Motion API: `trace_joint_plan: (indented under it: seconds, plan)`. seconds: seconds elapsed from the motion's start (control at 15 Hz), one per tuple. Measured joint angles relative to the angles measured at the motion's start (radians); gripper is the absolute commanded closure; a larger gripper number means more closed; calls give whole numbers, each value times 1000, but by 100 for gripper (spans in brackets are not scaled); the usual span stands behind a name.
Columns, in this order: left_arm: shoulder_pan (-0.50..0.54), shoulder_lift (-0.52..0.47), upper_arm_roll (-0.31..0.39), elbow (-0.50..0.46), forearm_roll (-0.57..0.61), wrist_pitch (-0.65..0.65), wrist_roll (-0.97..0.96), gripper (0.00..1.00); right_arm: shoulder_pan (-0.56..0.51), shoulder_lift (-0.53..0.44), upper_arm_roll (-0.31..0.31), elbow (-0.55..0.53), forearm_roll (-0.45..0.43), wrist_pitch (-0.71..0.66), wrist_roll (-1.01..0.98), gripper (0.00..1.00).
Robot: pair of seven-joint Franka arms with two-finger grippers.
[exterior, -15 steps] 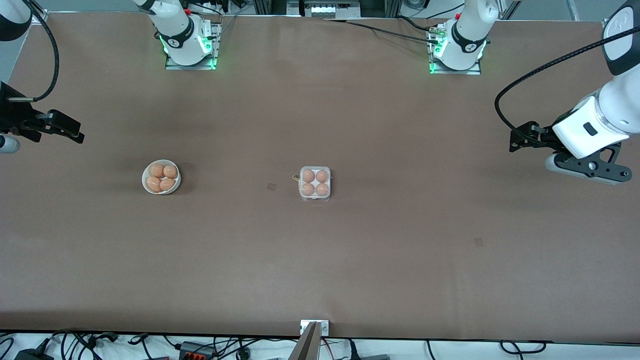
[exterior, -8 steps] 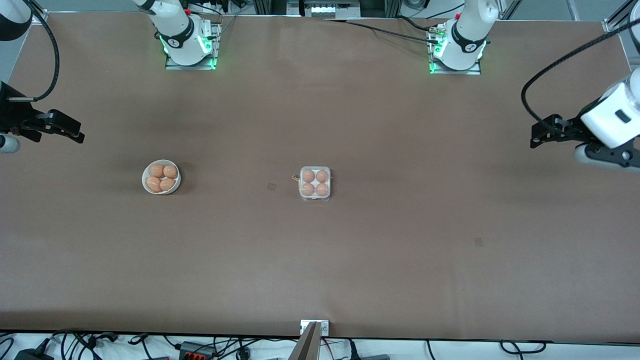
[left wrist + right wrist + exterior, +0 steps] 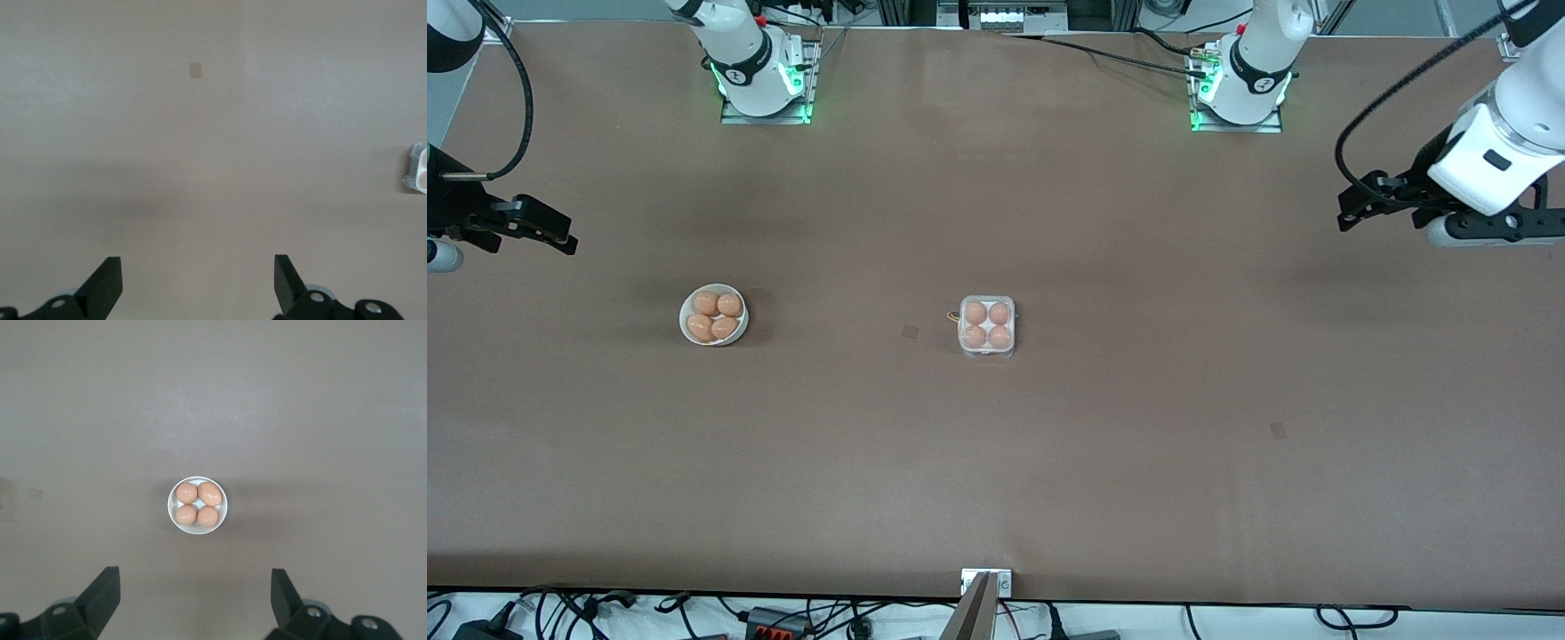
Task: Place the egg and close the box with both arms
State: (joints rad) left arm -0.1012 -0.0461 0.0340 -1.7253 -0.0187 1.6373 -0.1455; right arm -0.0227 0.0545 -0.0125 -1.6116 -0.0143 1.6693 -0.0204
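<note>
White bowl (image 3: 713, 315), brown eggs (image 3: 714, 315).

No text, label or number is legible.

Table (image 3: 1138, 462) covered in a matt brown sheet, smooth, faint creases and soft shadows, no glare. Box (image 3: 986, 326): thin clear plastic, glossy, whitish at the rim, lid down over four brown matt-shelled eggs. Bowl (image 3: 713, 315): white, smooth, slightly shiny, ceramic or plastic cannot be told; its eggs (image 3: 197, 503) have the same dull tan shell. Arm housings (image 3: 1489, 156) glossy white plastic; gripper fingers (image 3: 107, 283) matt black. Base plates (image 3: 1236, 120) bare grey metal.
</note>
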Motion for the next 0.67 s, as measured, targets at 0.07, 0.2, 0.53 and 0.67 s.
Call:
trace_joint_plan:
  seconds: [0.07,0.2,0.53,0.67]
  plan:
    - [14,0,0,-4,0,0,1,0,0,0,0,0,0,0,0,0]
    - [26,1,-9,-6,0,1,3,0,0,0,0,0,0,0,0,0]
    - [72,1,-78,-6,0,21,1,0,0,0,0,0,0,0,0,0]
    - [74,1,-83,-6,0,23,1,0,0,0,0,0,0,0,0,0]
